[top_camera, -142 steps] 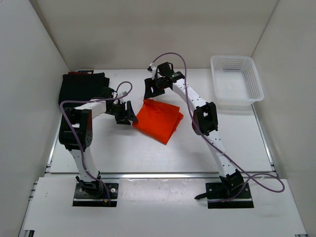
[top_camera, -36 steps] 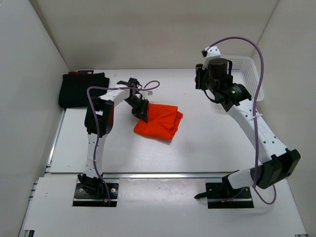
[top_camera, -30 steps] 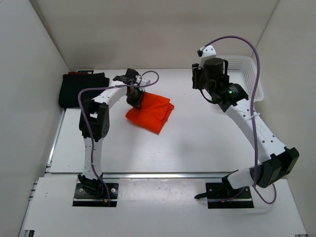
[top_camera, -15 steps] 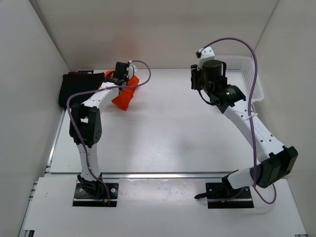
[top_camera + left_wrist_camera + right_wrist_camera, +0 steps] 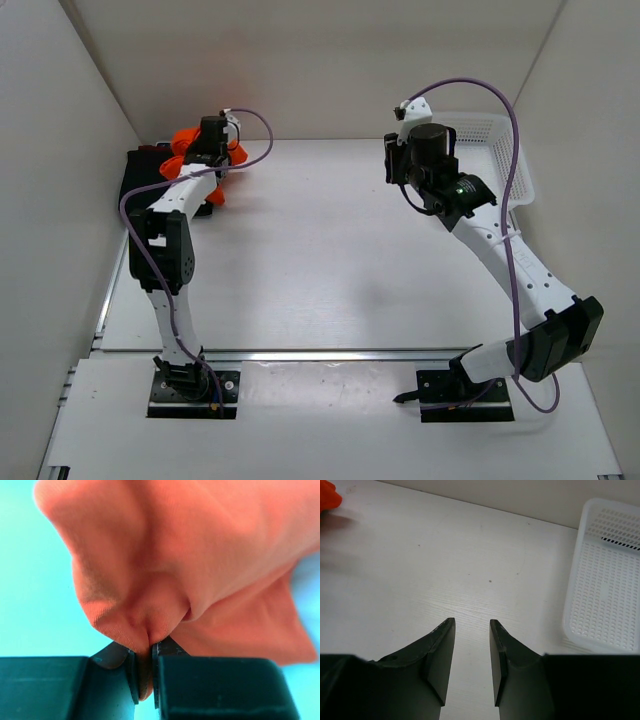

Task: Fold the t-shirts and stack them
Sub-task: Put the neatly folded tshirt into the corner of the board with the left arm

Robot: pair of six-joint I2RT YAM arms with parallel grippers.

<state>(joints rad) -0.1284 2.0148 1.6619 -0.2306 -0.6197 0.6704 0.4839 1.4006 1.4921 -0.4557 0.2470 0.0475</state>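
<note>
bright even light, faint shadows; orange t-shirt (image 5: 210,545) soft-focus, cyan cast.

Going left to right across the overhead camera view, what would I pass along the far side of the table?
black t-shirt → orange t-shirt → right gripper → white mesh basket

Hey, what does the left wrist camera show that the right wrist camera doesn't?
Only the left wrist view shows the left gripper pinching a fold of the orange shirt, close up, with cloth filling most of the view. Only the right wrist view shows the right gripper, open and empty, over the table, with the basket at right. Both show the orange shirt, though the right wrist view catches just a corner of it at its top left edge.
</note>
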